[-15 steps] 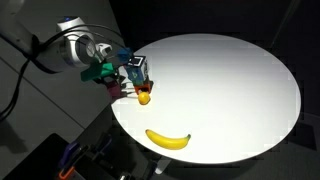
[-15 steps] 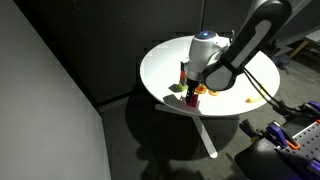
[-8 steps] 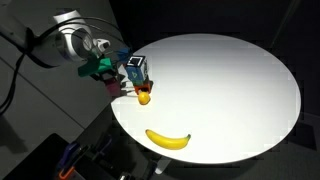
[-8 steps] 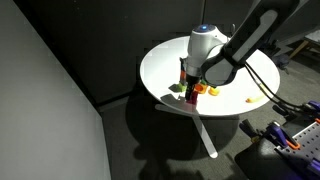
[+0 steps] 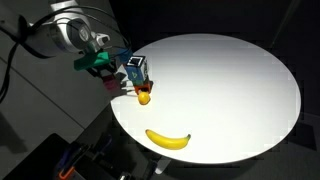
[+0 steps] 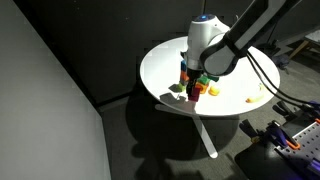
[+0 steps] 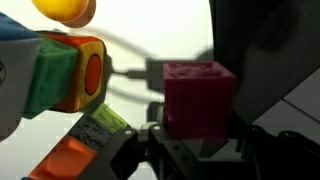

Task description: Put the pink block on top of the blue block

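The pink block (image 7: 198,100), a magenta cube, fills the middle of the wrist view, clamped between the dark fingers of my gripper (image 7: 198,135). In both exterior views the gripper (image 5: 102,66) (image 6: 189,80) hangs over the table's edge beside a cluster of small objects, with the cube visible in its grip. I can make out the blue block in the first exterior view. A multicoloured green, orange and yellow block (image 7: 62,75) sits just left of the held cube.
The round white table (image 5: 230,80) carries a dark blue box with a white label (image 5: 136,68), a small orange ball (image 5: 144,97) (image 7: 65,9) and a banana (image 5: 168,139). The gripper works right at the table's rim, with dark floor beyond it.
The arm has risen and drawn back a little from the table's edge, its jaws staying closed on the pink block. The objects on the table have not moved.
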Controlling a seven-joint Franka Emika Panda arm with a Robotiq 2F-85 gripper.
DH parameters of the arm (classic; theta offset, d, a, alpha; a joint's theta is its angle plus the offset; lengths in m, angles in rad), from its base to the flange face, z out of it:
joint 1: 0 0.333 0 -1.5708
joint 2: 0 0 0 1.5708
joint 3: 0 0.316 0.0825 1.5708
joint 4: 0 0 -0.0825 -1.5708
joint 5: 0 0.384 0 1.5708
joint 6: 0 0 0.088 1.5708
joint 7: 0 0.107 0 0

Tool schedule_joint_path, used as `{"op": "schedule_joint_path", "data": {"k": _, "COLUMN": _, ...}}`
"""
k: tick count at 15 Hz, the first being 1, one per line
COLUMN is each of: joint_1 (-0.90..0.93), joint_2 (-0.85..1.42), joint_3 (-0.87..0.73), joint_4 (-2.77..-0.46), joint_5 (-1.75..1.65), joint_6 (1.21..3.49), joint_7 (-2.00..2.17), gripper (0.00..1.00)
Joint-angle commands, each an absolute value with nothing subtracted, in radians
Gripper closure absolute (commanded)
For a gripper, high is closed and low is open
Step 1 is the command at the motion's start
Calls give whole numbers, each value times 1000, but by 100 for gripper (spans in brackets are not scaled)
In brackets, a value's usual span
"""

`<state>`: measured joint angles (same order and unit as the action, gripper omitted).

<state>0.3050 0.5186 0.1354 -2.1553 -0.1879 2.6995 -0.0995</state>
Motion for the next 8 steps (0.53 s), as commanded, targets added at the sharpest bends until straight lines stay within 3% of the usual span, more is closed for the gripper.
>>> {"op": "schedule_joint_path", "data": {"k": 1, "joint_1": 271, "joint_2": 459, "joint_3": 169, "joint_4": -2169, "joint_5": -144, "joint_6": 2630, "joint_7": -86, "gripper": 68}}
{"op": "schedule_joint_path", "data": {"k": 7, "joint_1": 272, "joint_2": 429, "joint_3": 163, "joint_4": -2173, "joint_5": -133, "joint_6": 2634, "joint_7": -50, "gripper": 68}}
{"op": "schedule_joint_path", "data": {"k": 8, "joint_1": 274, "joint_2": 461, "joint_3": 163, "joint_4": -2155, "joint_5": -148, "joint_6": 2643, "joint_7": -68, "gripper": 43}}
